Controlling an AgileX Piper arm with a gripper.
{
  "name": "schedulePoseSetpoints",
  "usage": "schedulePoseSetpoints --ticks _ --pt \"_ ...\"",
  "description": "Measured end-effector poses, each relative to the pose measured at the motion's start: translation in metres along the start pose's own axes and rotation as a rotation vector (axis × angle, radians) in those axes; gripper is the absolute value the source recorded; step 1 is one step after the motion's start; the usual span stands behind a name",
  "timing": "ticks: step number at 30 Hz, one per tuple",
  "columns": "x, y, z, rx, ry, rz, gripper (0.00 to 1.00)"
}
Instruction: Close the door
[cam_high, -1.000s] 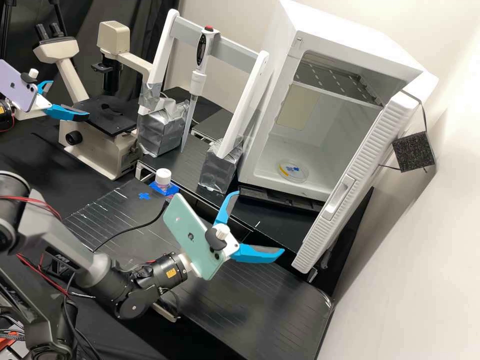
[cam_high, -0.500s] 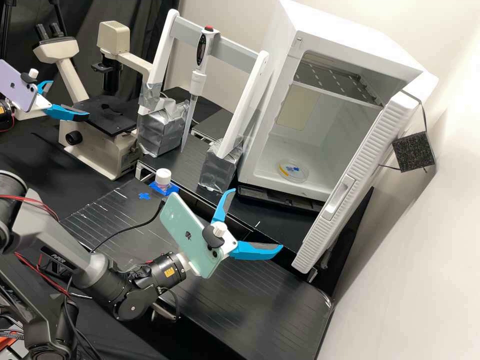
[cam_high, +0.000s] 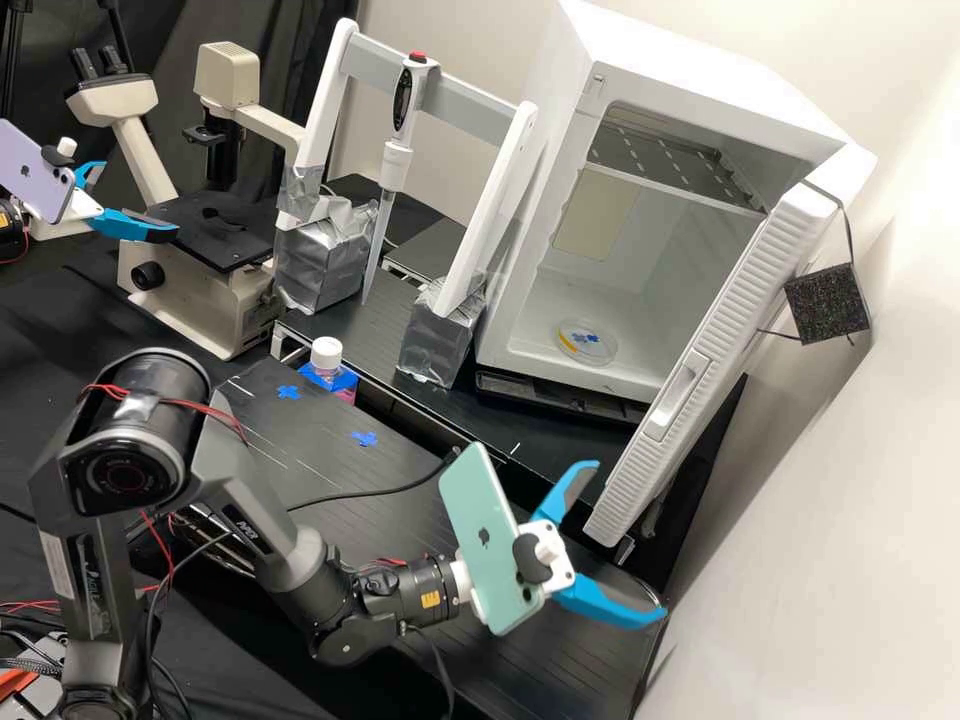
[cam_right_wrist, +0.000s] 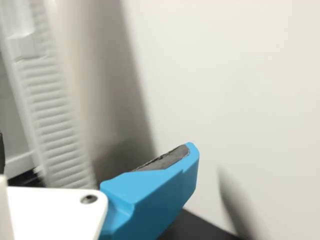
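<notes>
Gripper (cam_high: 627, 540), wide and empty, swings toward the wall (cam_high: 800, 560), likely giving me a route behind the open door (cam_high: 742, 290) to push it shut

Pretty plain off-white wall (cam_high: 820, 520) on the right, brightly lit, black curtain (cam_high: 270, 30) hanging far left, black worktop (cam_high: 50, 320) nearer.

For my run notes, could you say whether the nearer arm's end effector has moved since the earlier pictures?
Yes: in the high view, the end effector has shifted rightward and down, nearer the lower end of the white door.
</notes>
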Motion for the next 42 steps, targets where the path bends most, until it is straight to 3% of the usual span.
schedulePoseSetpoints --ticks 18,23,29,33,38,42 --pt "0.056 -0.023 -0.030 -0.049 0.170 -0.048 1.00" --pt "0.062 -0.029 -0.035 -0.008 0.187 -0.101 1.00" --pt "0.061 -0.029 -0.037 0.088 0.184 -0.117 1.00" --pt "0.058 -0.027 -0.044 0.121 0.189 -0.132 1.00" --pt "0.043 -0.030 -0.059 0.110 0.221 -0.196 1.00" --pt "0.027 -0.036 -0.080 0.084 0.298 -0.252 1.00"
